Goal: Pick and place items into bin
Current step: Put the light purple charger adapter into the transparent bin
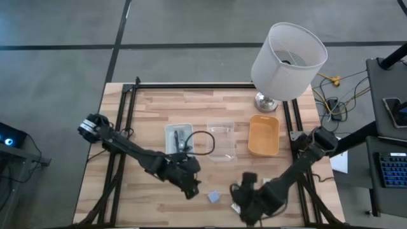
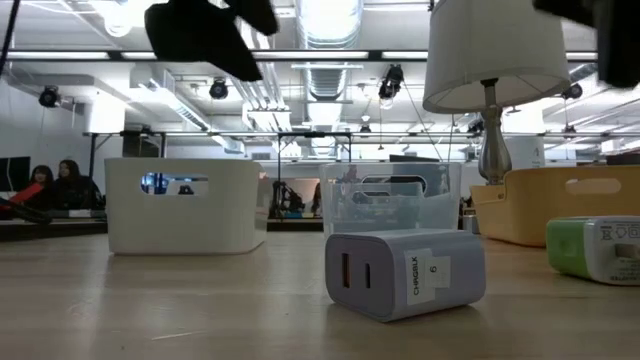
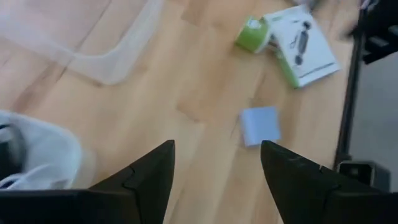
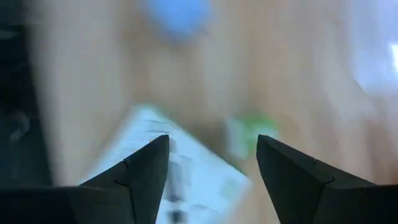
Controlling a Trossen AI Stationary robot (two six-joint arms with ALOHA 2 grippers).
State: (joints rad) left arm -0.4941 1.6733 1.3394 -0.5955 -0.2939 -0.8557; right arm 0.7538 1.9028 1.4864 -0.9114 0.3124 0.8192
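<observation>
Open left hand (image 3: 214,177) (above charger (image 3: 260,125))

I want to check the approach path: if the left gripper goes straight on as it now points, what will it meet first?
Probably the lavender-blue block, lying between the open left gripper's fingers ahead; depth is unclear.

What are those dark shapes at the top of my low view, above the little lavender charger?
Observer: Those are the two arms. Seen from above, the left gripper hovers open beside the lavender charger.
Operator: Where is the other one?
Observer: The right gripper, also open, hangs over a white packet with black print.
Operator: Is anything in the white bin?
Observer: Yes, a dark cable lies in the white bin, with a loop spilling over its rim.
</observation>
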